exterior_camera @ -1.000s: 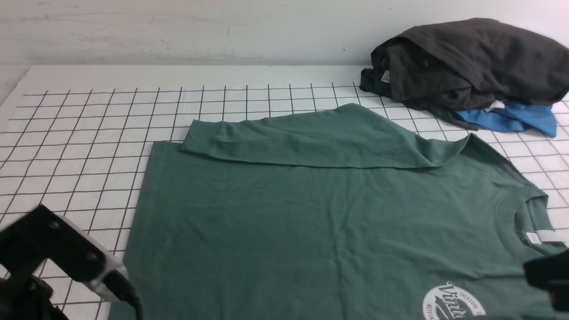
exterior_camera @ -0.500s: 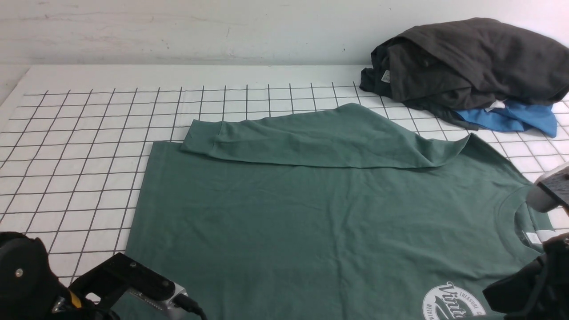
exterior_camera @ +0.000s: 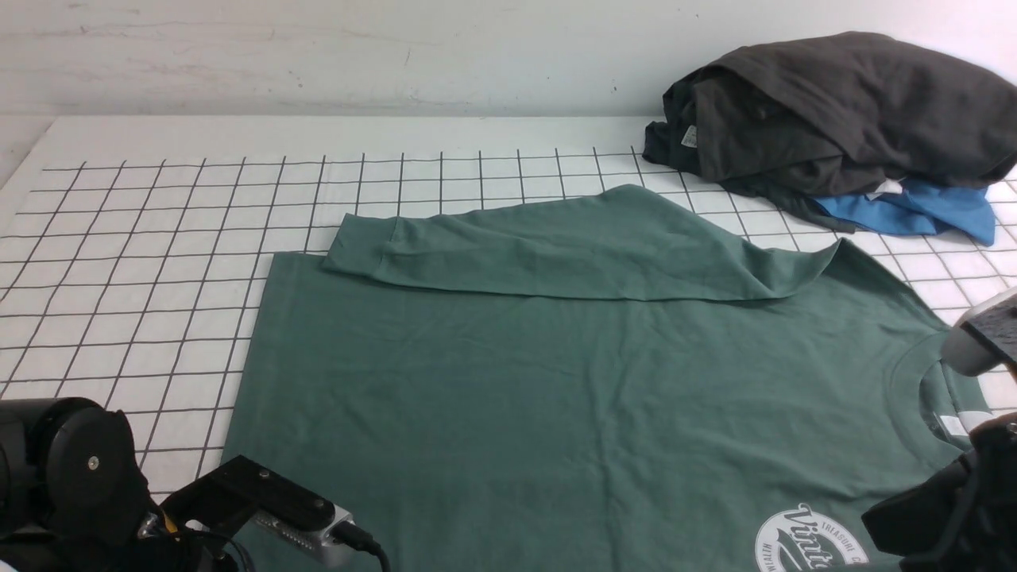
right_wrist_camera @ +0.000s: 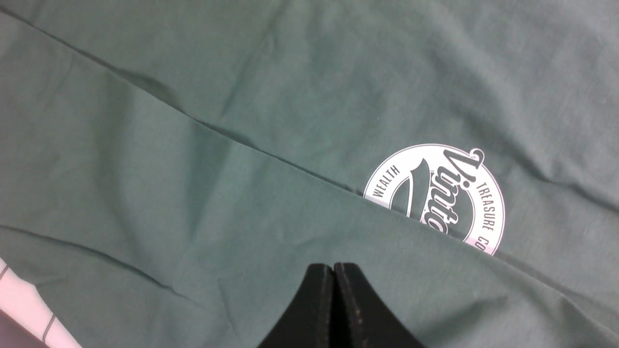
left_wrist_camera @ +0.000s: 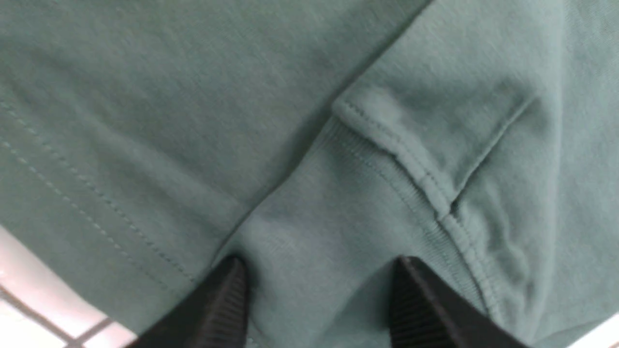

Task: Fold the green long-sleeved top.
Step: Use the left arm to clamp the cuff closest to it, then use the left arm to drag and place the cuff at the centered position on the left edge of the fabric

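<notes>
The green long-sleeved top (exterior_camera: 556, 381) lies flat on the gridded table, neck and white label (exterior_camera: 965, 423) to the right. Its far sleeve (exterior_camera: 556, 246) is folded across the body. In the left wrist view my left gripper (left_wrist_camera: 319, 263) is open, its two tips resting on the cloth either side of the near sleeve's ribbed cuff (left_wrist_camera: 348, 208). My right gripper (right_wrist_camera: 333, 266) is shut with nothing in it, high above the near sleeve (right_wrist_camera: 242, 217), which lies over part of the round white logo (right_wrist_camera: 435, 193). In the front view only the arms' bodies and my right gripper's fingers show.
A dark grey garment (exterior_camera: 834, 111) is heaped on a bright blue one (exterior_camera: 914, 210) at the far right corner. Bare gridded table (exterior_camera: 159, 238) lies left of and behind the top. A white wall closes off the back.
My left arm has swung down and right to the top's near left corner. My right arm has come further into view at the right edge, then held still.
</notes>
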